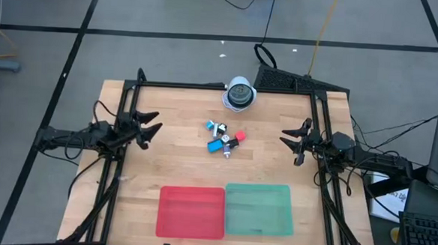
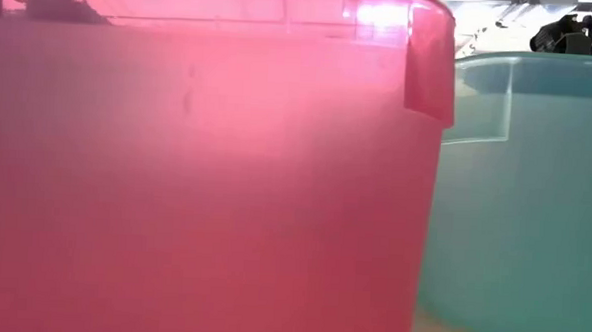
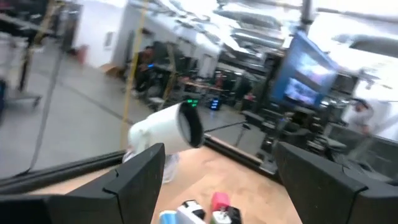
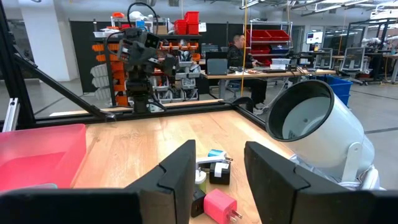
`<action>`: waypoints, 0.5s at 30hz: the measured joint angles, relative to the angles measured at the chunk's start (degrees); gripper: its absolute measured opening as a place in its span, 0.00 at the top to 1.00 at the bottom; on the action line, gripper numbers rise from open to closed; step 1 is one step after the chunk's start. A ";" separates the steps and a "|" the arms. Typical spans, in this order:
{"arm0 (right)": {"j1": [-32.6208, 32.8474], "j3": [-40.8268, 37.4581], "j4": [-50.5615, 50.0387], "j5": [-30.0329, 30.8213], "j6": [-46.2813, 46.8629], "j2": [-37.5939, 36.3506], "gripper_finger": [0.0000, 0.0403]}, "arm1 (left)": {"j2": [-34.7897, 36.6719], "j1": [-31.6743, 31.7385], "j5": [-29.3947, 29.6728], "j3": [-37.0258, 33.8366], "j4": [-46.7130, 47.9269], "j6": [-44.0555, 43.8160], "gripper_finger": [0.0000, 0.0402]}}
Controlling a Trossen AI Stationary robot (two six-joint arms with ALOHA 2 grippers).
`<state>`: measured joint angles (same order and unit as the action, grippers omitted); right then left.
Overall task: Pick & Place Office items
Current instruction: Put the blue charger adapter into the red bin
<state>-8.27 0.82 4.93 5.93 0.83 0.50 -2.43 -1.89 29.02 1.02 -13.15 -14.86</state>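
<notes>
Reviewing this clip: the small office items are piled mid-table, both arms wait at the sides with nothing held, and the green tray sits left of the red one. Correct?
Not quite. In the high view the red tray is on the left and the green tray on the right, side by side at the table's near edge. The rest holds: the office items are clustered mid-table, and the left gripper and right gripper wait at the sides, empty.
</notes>
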 joint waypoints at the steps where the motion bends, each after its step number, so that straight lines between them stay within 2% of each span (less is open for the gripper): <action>1: 0.01 0.00 -0.02 0.00 -0.01 0.01 0.69 | -0.92 0.00 0.41 0.00 0.06 -1.37 0.23; 5: 0.01 0.00 -0.01 0.00 0.01 0.01 0.69 | -7.20 0.00 -2.82 0.00 -2.39 -3.34 0.23; 8: 0.00 0.00 -0.02 0.00 0.00 0.01 0.69 | -14.27 0.26 -2.73 0.61 -5.04 -1.37 0.23; 15: 0.00 0.00 0.00 0.00 -0.01 0.01 0.69 | -34.77 4.99 -2.92 10.83 -4.37 0.75 0.23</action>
<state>-8.27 0.82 4.92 5.93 0.82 0.51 -37.20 3.10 26.11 11.84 -17.52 -14.11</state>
